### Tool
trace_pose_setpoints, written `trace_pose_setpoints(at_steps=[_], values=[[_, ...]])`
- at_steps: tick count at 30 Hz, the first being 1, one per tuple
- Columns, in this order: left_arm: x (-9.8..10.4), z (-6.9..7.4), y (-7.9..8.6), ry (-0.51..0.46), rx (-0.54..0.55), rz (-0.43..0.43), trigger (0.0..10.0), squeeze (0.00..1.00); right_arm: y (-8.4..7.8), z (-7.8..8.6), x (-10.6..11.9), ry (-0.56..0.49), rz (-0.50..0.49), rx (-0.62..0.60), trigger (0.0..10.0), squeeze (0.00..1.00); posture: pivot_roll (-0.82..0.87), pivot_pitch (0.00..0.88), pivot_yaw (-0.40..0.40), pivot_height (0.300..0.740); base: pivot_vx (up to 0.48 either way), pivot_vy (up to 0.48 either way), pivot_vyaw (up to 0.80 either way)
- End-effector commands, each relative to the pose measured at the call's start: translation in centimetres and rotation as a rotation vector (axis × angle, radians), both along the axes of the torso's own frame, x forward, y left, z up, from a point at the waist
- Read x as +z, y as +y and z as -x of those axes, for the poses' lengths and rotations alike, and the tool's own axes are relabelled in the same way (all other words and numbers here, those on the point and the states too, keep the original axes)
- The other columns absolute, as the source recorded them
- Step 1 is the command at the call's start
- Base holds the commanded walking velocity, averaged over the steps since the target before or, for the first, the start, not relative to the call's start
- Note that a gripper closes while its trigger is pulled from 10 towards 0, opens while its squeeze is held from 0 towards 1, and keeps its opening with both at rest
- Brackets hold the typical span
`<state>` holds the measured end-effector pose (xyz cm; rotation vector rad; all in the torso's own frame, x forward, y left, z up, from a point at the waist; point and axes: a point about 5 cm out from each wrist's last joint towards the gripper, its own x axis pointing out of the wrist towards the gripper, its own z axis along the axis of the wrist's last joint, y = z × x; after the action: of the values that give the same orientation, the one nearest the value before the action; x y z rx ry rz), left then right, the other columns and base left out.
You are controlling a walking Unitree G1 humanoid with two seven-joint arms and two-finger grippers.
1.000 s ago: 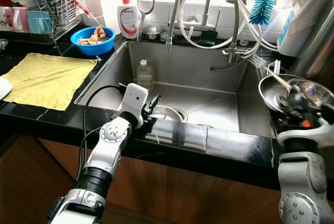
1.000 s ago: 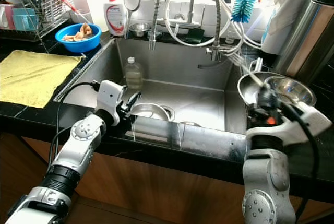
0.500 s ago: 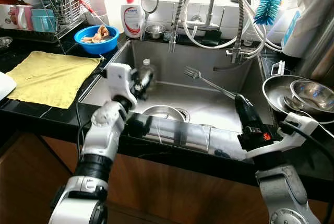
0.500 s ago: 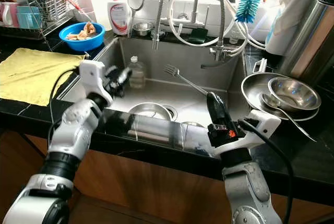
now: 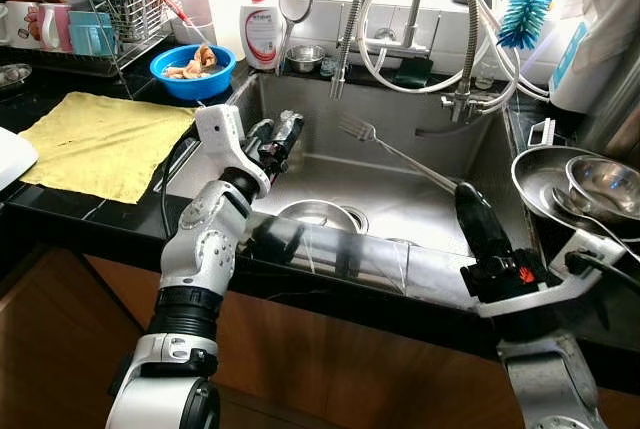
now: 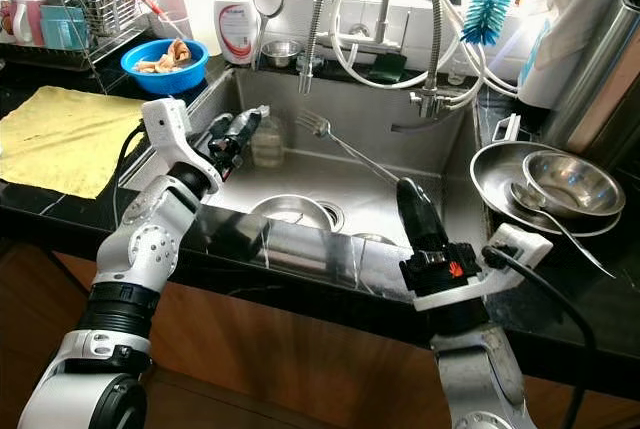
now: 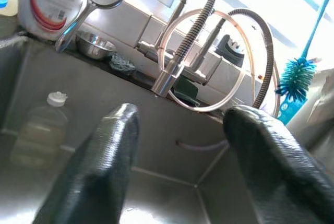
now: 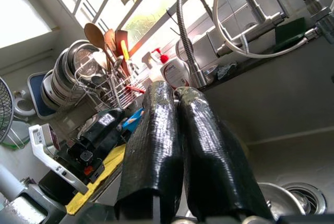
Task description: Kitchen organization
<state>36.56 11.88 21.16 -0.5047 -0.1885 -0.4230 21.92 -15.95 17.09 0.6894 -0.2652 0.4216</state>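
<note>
Dish rack [image 5: 120,4] sits at the far left on the black counter, with a yellow cloth [image 5: 95,139] spread in front of it and a blue bowl [image 5: 192,67] of scraps just beside the sink's corner. My left gripper [image 5: 278,137] hangs over the left side of the steel sink [image 5: 400,199], fingers spread with nothing between them; in the left wrist view a small clear bottle [image 7: 36,135] stands to the left of the two pads, against the sink's back wall. A round steel bowl [image 5: 312,216] lies in the basin near the drain.

Further right, my right gripper [image 5: 468,211] reaches over the sink's front edge, fingers pressed together on the handle end of a fork [image 5: 385,145], tines raised toward the coiled tap hose [image 5: 420,19]. On the counter at the far right are stacked steel bowls [image 5: 585,181] with a spoon resting in them.

I judge the fork is what I'm sorting, probably bound for the rack. The risk is its long lever: pinched so near the end, it could pivot or slip out if I swing fast. Carrying it across, the tines could snag the hose, or my arms could meet over the basin. The left gripper could also tip the bottle.
</note>
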Motion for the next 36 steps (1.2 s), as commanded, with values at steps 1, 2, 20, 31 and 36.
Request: trace_pose_setpoints(at_steps=[1,2,20,31,36], values=[[0.0,0.1,-0.2,0.006,-0.005,0.0,10.0,1.0,-0.2,0.0,0.0,-0.005,0.004,-0.002,10.0,0.0,0.05,0.0,-0.016,0.74,0.0,0.0,0.0],[-0.1,0.2,-0.3,0.008,-0.016,0.001,10.0,0.62,-0.2,0.0,-0.1,-0.002,0.007,-0.003,10.0,0.0,0.05,0.0,-0.015,0.74,0.0,0.0,0.0],[0.7,3.5,-4.1,-0.016,-0.406,0.092,10.0,0.0,0.7,0.0,-0.2,0.004,-0.009,0.065,10.0,0.0,0.05,0.0,-0.026,0.74,0.0,0.0,0.0],[0.5,4.2,-4.3,-0.004,-0.441,0.052,10.0,0.0,1.5,0.5,0.3,-0.032,-0.047,0.13,10.0,0.0,0.05,0.0,-0.026,0.74,0.0,0.0,0.0],[0.4,3.9,-4.1,0.003,-0.408,0.046,10.0,0.0,1.4,0.5,0.3,-0.029,-0.047,0.119,10.0,0.0,0.05,0.0,-0.026,0.74,0.0,0.0,0.0]])
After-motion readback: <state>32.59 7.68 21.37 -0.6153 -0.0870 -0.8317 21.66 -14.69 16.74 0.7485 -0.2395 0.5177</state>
